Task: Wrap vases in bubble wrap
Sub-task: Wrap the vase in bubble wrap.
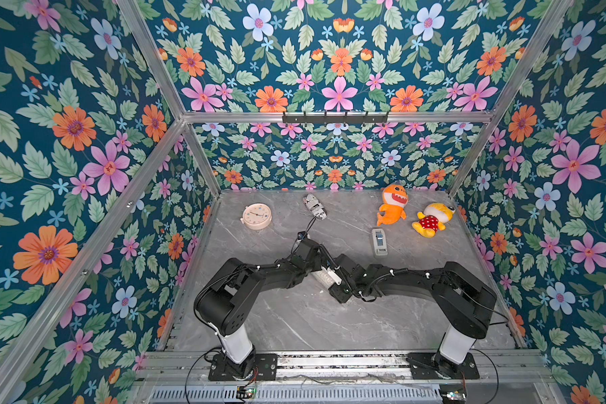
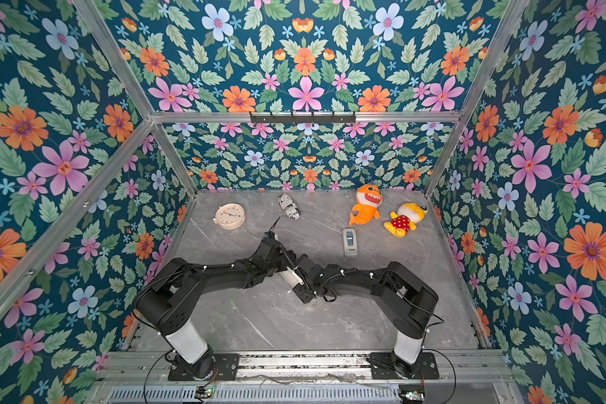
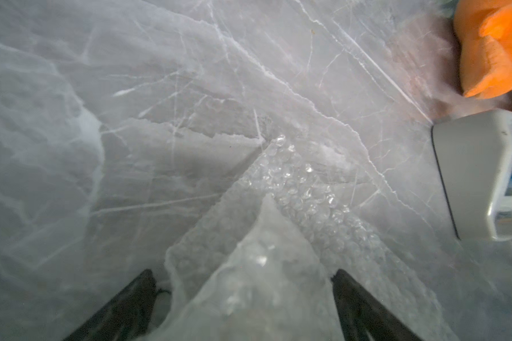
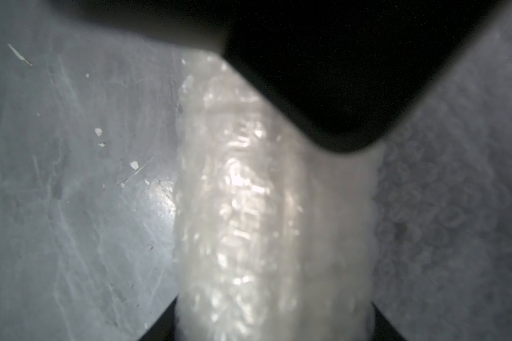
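Black jointed arms (image 1: pixel 277 271) on white columns (image 1: pixel 237 341), black cables (image 1: pixel 387 274).

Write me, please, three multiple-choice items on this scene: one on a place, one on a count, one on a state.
1. Where is the round clock? A) far left of the table B) at the front edge C) in a claw
2. How many plush toys lie there? A) one B) two C) four
3. How is the left claw? A) shut on the clock B) open around bubble wrap C) out of view
Key: 1A, it lies far back on the left; 2B, an orange shark plush and a yellow plush in red dots; 3B, its fingers stand apart.
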